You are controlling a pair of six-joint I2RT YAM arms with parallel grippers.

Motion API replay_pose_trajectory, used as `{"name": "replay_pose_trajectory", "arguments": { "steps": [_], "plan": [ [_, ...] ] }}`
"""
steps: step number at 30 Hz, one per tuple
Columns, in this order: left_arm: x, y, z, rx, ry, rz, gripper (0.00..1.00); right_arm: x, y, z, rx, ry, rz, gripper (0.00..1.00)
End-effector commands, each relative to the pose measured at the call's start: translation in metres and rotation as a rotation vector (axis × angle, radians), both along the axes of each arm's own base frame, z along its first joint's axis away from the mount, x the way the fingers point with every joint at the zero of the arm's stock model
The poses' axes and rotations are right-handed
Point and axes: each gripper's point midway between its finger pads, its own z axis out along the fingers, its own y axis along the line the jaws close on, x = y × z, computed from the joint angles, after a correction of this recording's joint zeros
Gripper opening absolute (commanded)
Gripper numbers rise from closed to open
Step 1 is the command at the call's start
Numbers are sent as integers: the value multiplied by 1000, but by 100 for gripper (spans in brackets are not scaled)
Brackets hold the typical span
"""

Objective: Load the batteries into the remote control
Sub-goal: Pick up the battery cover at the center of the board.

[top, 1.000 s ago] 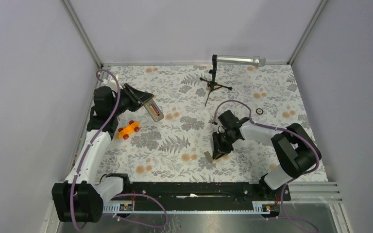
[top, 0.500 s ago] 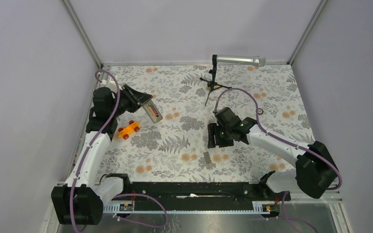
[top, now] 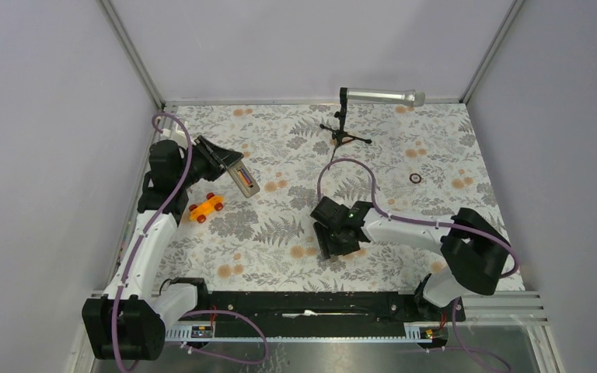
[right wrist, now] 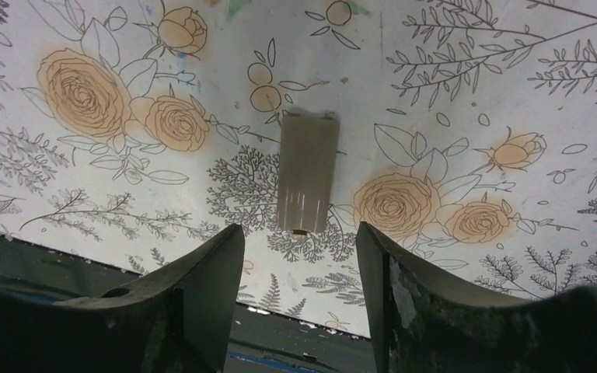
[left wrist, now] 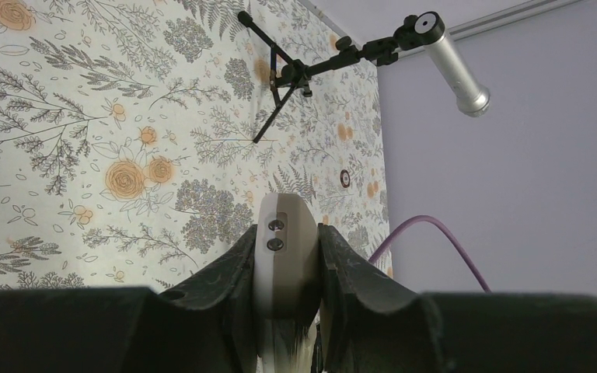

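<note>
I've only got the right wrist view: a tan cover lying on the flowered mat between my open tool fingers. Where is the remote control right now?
Observer: The remote control is at the left side of the mat, clamped in the left tool.
Operator: Are the batteries in it?
Observer: The top view shows its recess facing up with the batteries, one dark blue and one orange, lying inside.
Operator: Anything lying near it?
Observer: An orange toy car sits on the mat, just on the near side of the remote.
</note>
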Motion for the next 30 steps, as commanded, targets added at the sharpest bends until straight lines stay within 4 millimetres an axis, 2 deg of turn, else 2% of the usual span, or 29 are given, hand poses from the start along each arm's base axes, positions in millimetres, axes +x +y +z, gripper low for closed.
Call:
{"name": "replay_pose_trajectory", "arguments": {
  "steps": [1,7,11,17,22,27,30],
  "plan": [
    [3,3,33,10,-113,11,0,8,5,-1,-40,-33,-1,61],
    [3,3,33,11,-114,8,0,8,5,-10,-105,-17,17,57],
    [3,3,32,11,-113,8,0,6,7,-12,-114,-2,25,49],
    [3,3,30,11,-108,6,0,2,1,-15,-155,26,15,43],
    [3,2,29,10,-109,-2,0,3,0,-17,-163,23,11,29],
    [3,-1,26,15,-111,-21,0,14,3,-5,-135,-46,-1,25],
    [1,-13,19,17,-107,-86,0,27,6,18,-96,-134,1,25]
  ]
}}
